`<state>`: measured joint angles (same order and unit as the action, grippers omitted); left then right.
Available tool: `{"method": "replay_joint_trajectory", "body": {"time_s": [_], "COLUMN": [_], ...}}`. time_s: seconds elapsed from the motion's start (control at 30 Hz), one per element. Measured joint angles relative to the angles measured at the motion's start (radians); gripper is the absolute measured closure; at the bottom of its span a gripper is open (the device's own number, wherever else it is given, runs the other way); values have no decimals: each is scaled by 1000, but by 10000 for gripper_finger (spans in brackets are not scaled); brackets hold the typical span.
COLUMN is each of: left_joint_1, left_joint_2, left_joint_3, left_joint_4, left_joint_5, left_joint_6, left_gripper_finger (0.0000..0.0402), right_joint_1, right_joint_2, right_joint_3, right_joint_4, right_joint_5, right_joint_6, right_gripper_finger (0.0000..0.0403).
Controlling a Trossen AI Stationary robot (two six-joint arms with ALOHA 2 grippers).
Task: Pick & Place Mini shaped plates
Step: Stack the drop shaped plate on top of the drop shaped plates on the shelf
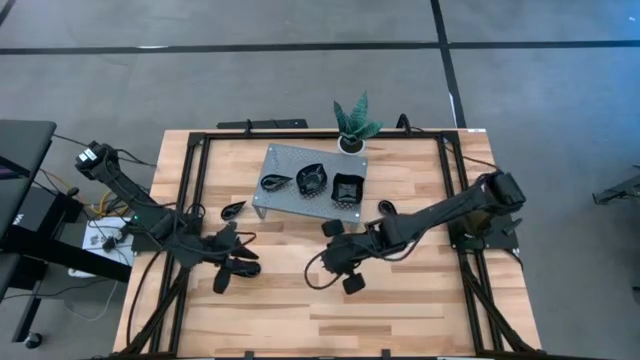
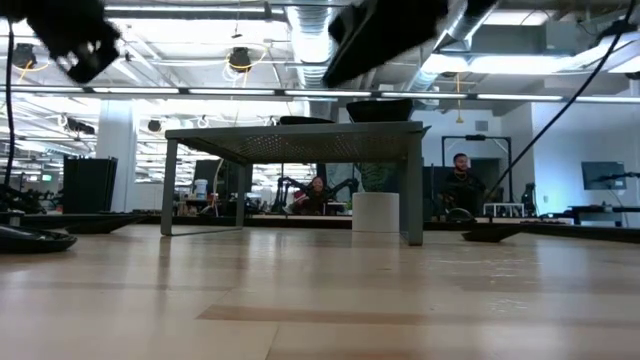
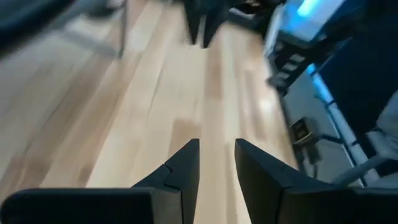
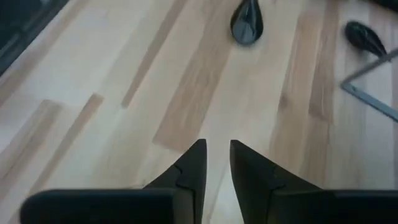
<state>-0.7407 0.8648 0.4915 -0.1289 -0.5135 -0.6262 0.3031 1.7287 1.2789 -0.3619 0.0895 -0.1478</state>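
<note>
Three glossy black mini plates lie on top of the grey perforated stand [image 1: 290, 160]: a leaf-shaped one [image 1: 273, 183], a rounder one [image 1: 312, 180] and a square one [image 1: 347, 188]. A teardrop plate [image 1: 233, 209] [image 4: 247, 22] lies flat on the table left of the stand, and another plate [image 1: 385, 207] [image 2: 490, 235] lies right of it. My left gripper [image 1: 236, 266] [image 3: 216, 146] hovers over the table's near left part, open and empty. My right gripper [image 1: 322, 260] [image 4: 217, 144] hovers near the table's middle, pointing slantwise down toward the left, open and empty.
A small green potted plant [image 1: 352, 125] stands behind the stand at the far edge. Black rails [image 1: 190, 190] run along the table's sides, with cables near both arms. Bare wood [image 1: 300, 320] lies along the near edge. People sit in the room beyond the table.
</note>
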Motion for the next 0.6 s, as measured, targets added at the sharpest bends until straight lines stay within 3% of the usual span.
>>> {"method": "replay_joint_trajectory", "body": {"time_s": [0.1, 0.3, 0.43, 0.6], "left_joint_1": [0, 4, 33, 126], "left_joint_2": [1, 1, 1, 1], "left_joint_3": [0, -33, -105, -170], "left_joint_4": [-134, -423, -459, -483], "left_joint_5": [21, -14, -53, -62], "left_joint_6": [-127, -406, -515, -522], "left_gripper_finger": [298, 298, 298, 298], "right_joint_1": [-2, -23, -25, -22], "right_joint_2": [5, -9, -17, -17], "right_joint_3": [-93, -99, -98, -98], "right_joint_4": [183, 174, 180, 186], "right_joint_5": [-3, -7, -10, -14], "right_joint_6": [-39, -10, -8, -16], "right_gripper_finger": [337, 337, 337, 337]}}
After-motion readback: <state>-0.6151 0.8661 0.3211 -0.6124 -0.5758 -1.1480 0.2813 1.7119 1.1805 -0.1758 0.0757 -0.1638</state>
